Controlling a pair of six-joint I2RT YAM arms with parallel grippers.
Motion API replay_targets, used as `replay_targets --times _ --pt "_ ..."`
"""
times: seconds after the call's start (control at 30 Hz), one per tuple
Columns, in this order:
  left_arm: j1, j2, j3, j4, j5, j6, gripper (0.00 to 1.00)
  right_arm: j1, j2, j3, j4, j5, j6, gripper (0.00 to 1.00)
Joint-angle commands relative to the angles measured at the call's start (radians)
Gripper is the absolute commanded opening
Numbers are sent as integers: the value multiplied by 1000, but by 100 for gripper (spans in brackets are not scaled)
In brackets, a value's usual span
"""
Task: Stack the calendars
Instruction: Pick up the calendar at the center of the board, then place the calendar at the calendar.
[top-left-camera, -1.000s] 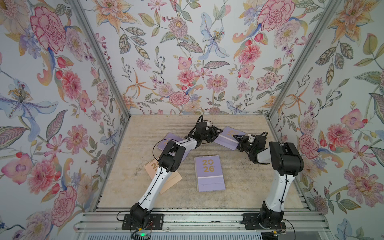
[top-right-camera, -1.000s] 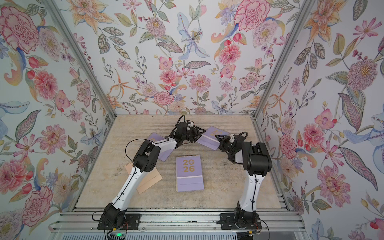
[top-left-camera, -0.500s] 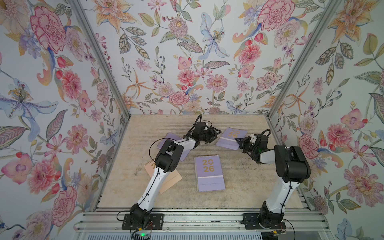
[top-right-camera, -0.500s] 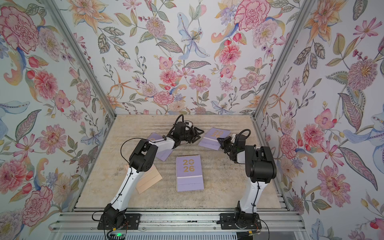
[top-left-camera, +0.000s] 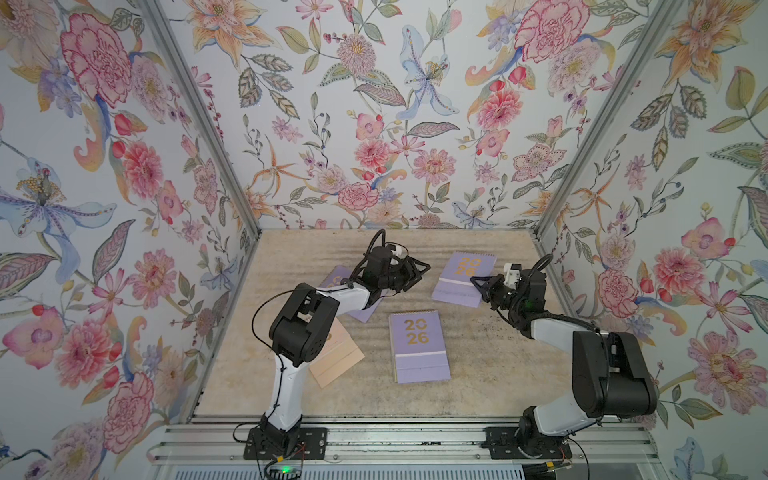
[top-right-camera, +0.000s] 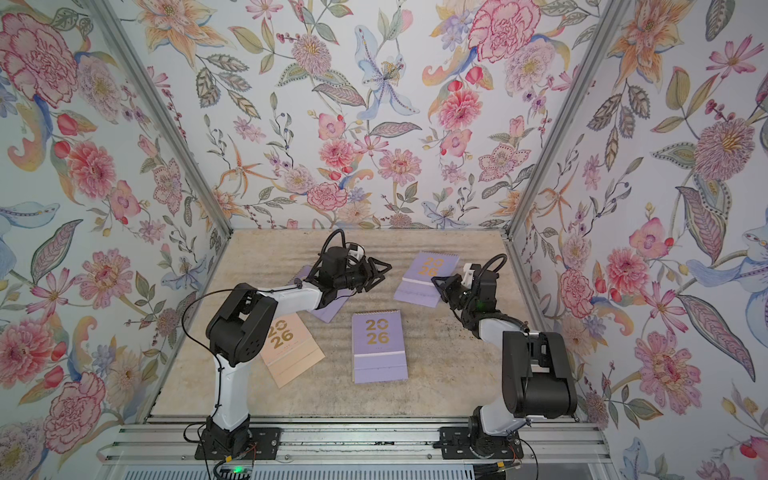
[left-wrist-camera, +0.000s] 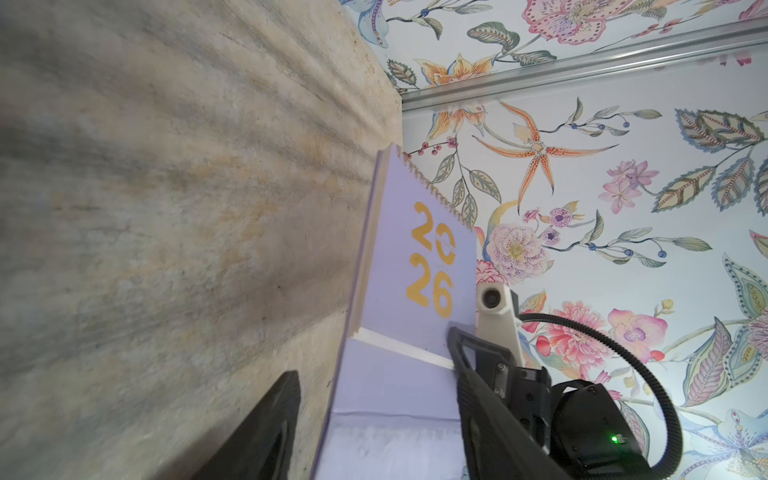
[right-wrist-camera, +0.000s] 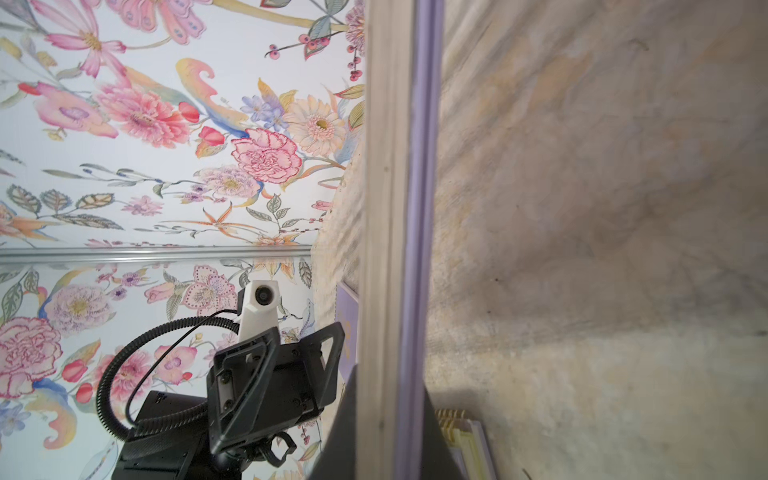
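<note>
A lilac calendar (top-left-camera: 463, 274) (top-right-camera: 426, 276) is held up over the table's back right. My right gripper (top-left-camera: 476, 282) (top-right-camera: 437, 283) is shut on its near right edge; in the right wrist view the jaws (right-wrist-camera: 390, 415) pinch the calendar's edge (right-wrist-camera: 399, 187). My left gripper (top-left-camera: 417, 277) (top-right-camera: 381, 276) stands open just left of it, apart from it. One finger (left-wrist-camera: 270, 424) shows beside the "2026" cover (left-wrist-camera: 415, 270). Another lilac calendar (top-left-camera: 419, 345) lies mid-table. A peach one (top-left-camera: 336, 361) and a lilac one (top-left-camera: 363, 311) lie partly under the left arm.
Floral walls (top-left-camera: 374, 145) close the table in at the back and on both sides. A metal rail (top-left-camera: 395, 440) runs along the front. Page edges with a yellow layer and gold spiral (right-wrist-camera: 461, 436) show close to the right gripper.
My right gripper has slid in and shut on the back right calendar's edge. The left gripper has drawn back a little to the left, staying open.
</note>
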Motion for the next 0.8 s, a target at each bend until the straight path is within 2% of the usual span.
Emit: replay_targets --times 0.0,0.13,0.27,0.33,0.6,0.77 --pt "11 -100 -103 22 -29 50 63 34 -102 -33 -86 0 -95 0" --pt "17 -192 -232 51 -40 46 63 90 -223 -61 -161 14 -136 0" --pt "29 -257 -389 231 -34 -64 63 155 -341 -108 -184 41 -142 0" --pt "30 -282 -430 243 -31 -69 63 189 -377 -128 -192 48 -141 0" --pt "44 -424 -626 258 -42 -69 63 316 -439 -202 -165 13 -120 0" --pt "56 -527 -716 205 -55 -38 63 387 -414 -246 -81 -4 -87 0"
